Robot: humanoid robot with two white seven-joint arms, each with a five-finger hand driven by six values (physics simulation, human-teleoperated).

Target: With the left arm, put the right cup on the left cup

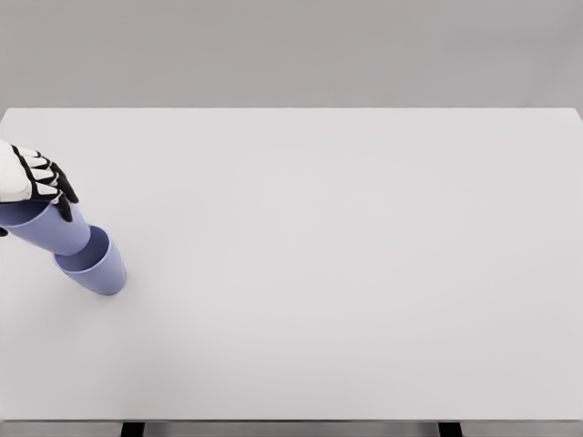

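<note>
Two blue-violet cups are at the table's left edge. My left hand [41,187] enters from the left and its black-and-white fingers are curled over the rim of the upper cup [50,228], which is tilted with its bottom pointing down-right. That cup's bottom is just above the open mouth of the lower cup [98,267], which stands upright on the table. The right arm is out of view.
The white table [346,255] spans the whole view, with its far edge near the top and its front edge along the bottom. Dark table legs [448,429] show below the front edge.
</note>
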